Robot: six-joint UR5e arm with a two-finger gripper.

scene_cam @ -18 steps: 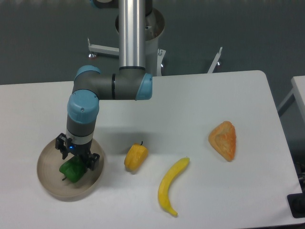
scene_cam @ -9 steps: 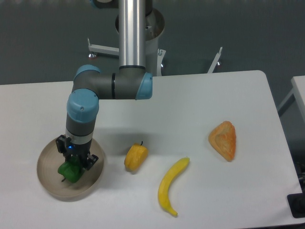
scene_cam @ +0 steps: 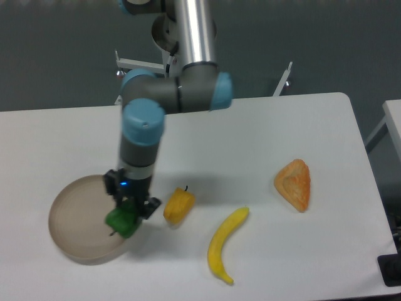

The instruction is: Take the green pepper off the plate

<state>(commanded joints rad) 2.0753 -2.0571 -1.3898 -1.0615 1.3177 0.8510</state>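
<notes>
Though unlabelled, green pepper point(scene_cam: 123, 220) in hand point(scene_cam: 130, 208)

The plate point(scene_cam: 75, 216) is sitting at the left of the table point(scene_cam: 250, 138), toward the front edge. The gripper point(scene_cam: 128, 210) is hanging over the plate's right rim, and the green pepper point(scene_cam: 122, 221) is sitting between its fingers at that rim. Just right of the gripper the second pepper point(scene_cam: 178, 205) is lying on the table. The banana point(scene_cam: 225, 244) is lying further right and nearer the front. The wedge-shaped piece point(scene_cam: 294, 184) is resting well to the right, behind the banana.
</notes>
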